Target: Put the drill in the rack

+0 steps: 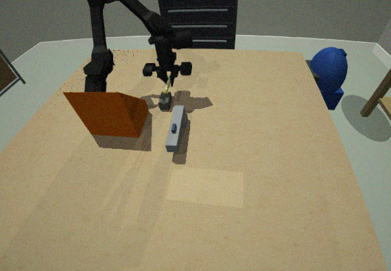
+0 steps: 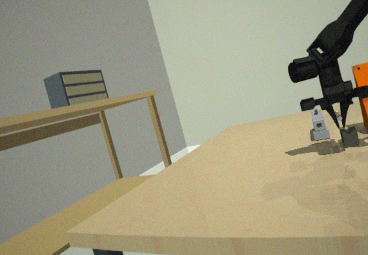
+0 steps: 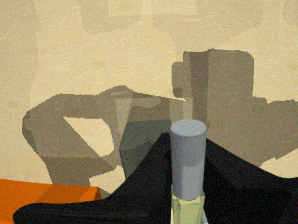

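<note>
My gripper [image 1: 169,82] [image 2: 342,126] [image 3: 177,138] is shut on the drill [image 1: 167,87] [image 2: 338,115] [image 3: 188,157], a thin rod with a grey shank and a yellow-green part. The rack [image 1: 165,103] [image 2: 350,138] [image 3: 144,147], a small dark grey block with a notched top, stands on the table close below the fingers. It is partly hidden behind the left finger in the wrist view. I cannot tell if the drill touches it. The long light grey holder [image 1: 175,138] [image 2: 320,135] stands beside the rack, away from the drill, with the small dark blue key [image 1: 173,127] [image 2: 316,112] on top.
A tall orange panel-like block [image 1: 110,116] [image 2: 361,75] [image 3: 50,197] stands on the table [image 1: 274,183] [image 2: 206,198] near the arm's base, on the rack's other side from the holder. A dark drawer cabinet [image 1: 199,15] stands behind the table, and a blue rounded object [image 1: 329,68] beyond its right edge.
</note>
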You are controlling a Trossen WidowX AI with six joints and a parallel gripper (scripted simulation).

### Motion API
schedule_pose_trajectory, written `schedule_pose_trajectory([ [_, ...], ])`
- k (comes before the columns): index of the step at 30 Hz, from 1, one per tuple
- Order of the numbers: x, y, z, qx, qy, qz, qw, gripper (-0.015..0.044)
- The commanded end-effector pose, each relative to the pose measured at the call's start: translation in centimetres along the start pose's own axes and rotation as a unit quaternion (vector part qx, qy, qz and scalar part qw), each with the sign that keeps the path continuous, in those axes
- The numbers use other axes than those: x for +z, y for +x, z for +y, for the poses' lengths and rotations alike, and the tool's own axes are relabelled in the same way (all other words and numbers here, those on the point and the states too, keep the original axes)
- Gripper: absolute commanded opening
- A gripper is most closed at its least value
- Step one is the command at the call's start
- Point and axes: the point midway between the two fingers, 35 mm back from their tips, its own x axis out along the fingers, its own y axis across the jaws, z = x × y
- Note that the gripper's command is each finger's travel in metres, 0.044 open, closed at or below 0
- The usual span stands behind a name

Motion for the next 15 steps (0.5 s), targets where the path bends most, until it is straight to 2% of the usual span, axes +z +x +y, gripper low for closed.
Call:
schedule_pose_trajectory([
  [1, 0.0, 0.0, 0.7, -0.001, 0.002, 0.003, 1.000, 0.0000],
  [15, 0.1, 1.2, 1.9, -0.001, 0.002, 0.002, 1.000, 0.0000],
])
